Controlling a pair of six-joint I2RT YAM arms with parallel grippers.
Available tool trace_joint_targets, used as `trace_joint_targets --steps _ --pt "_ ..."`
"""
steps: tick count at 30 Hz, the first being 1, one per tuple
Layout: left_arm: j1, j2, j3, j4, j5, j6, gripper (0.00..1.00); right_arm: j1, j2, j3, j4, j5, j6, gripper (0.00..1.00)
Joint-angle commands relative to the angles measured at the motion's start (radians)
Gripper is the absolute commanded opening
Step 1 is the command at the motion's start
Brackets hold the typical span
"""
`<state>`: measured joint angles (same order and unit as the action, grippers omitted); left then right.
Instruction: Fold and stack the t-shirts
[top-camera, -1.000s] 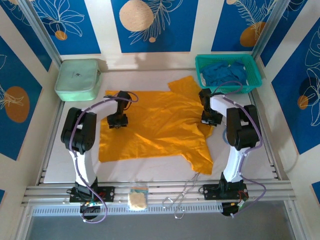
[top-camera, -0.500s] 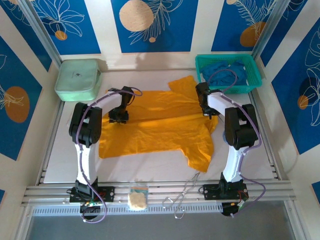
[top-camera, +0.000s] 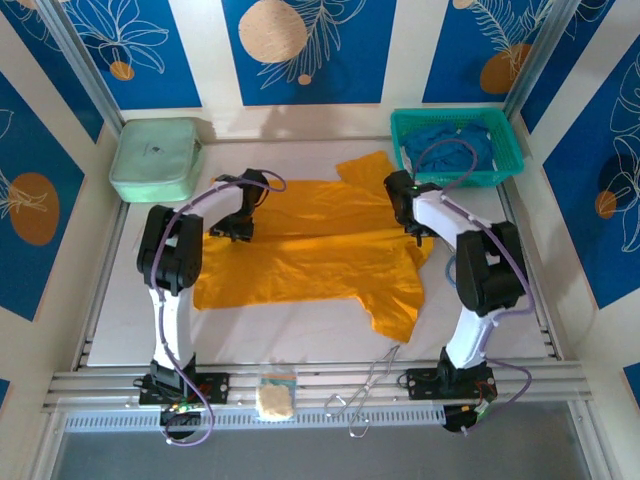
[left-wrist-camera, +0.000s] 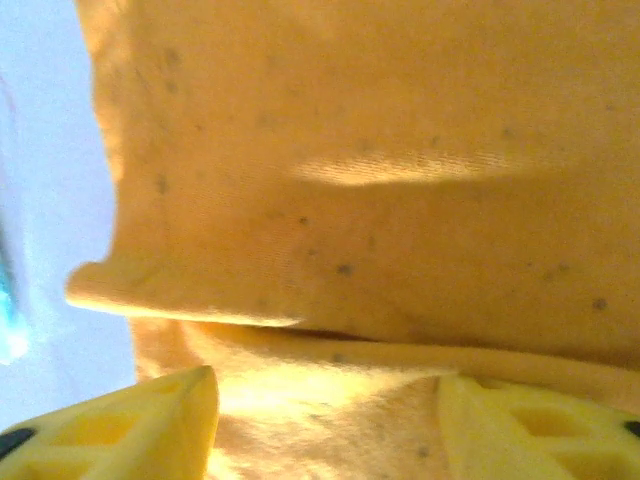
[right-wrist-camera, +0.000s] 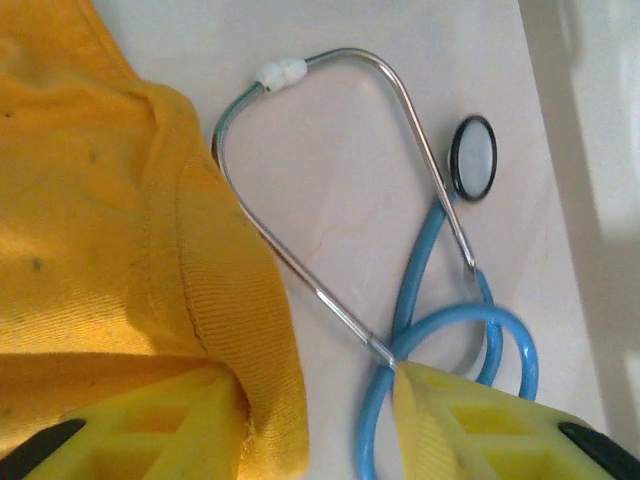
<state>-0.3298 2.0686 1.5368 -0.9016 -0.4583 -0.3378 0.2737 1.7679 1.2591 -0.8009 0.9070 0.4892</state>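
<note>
The mustard-orange t-shirt (top-camera: 310, 250) lies spread across the middle of the table, one sleeve pointing to the far basket and another toward the near right. My left gripper (top-camera: 232, 230) sits low at the shirt's far left edge. In the left wrist view it (left-wrist-camera: 320, 385) is open, with a fold of orange cloth (left-wrist-camera: 380, 150) between the spread fingers. My right gripper (top-camera: 413, 232) is at the shirt's right edge. In the right wrist view it (right-wrist-camera: 320, 375) is open, the ribbed collar (right-wrist-camera: 240, 330) against its left finger. Deep blue shirts (top-camera: 450, 145) lie crumpled in the basket.
A teal mesh basket (top-camera: 510, 150) stands at the far right and a mint-green pouch (top-camera: 155, 160) at the far left. A blue stethoscope (right-wrist-camera: 410, 290) lies on the table beside the right gripper. Metal tongs (top-camera: 365, 395) and a small sponge (top-camera: 275, 397) rest on the front rail.
Both grippers have moved toward the back of the table. The near side of the orange shirt has shifted back with them, its near hem farther from the front rail.
</note>
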Motion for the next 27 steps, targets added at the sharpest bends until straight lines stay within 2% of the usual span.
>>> trace_joint_targets --steps 1,4,6,13,20,23,24,25,27 --pt "-0.003 -0.129 -0.04 0.022 -0.039 0.008 0.69 -0.013 -0.131 -0.065 -0.08 -0.215 0.1 0.44" --pt "-0.02 -0.197 -0.075 0.013 -0.011 -0.006 0.73 -0.042 -0.205 -0.168 -0.062 -0.418 0.125 0.44" --pt "-0.033 -0.216 -0.092 -0.001 0.009 -0.017 0.74 -0.067 -0.226 -0.229 -0.039 -0.507 0.135 0.44" --pt "-0.049 -0.205 -0.212 0.063 0.08 -0.069 0.74 -0.127 -0.195 -0.306 0.043 -0.644 0.147 0.44" --pt "-0.048 -0.115 -0.249 0.09 0.05 -0.085 0.73 -0.134 -0.056 -0.257 0.084 -0.669 0.15 0.4" --pt "-0.046 -0.079 -0.238 0.077 0.042 -0.082 0.71 -0.136 -0.003 -0.232 0.072 -0.651 0.141 0.3" --pt "-0.046 -0.071 -0.234 0.071 0.032 -0.08 0.7 -0.136 0.007 -0.225 0.063 -0.63 0.136 0.22" --pt "-0.045 -0.062 -0.23 0.063 0.018 -0.078 0.7 -0.138 0.012 -0.219 0.052 -0.597 0.131 0.15" --pt "-0.042 -0.056 -0.224 0.053 0.0 -0.069 0.69 -0.137 0.011 -0.201 0.018 -0.51 0.118 0.08"
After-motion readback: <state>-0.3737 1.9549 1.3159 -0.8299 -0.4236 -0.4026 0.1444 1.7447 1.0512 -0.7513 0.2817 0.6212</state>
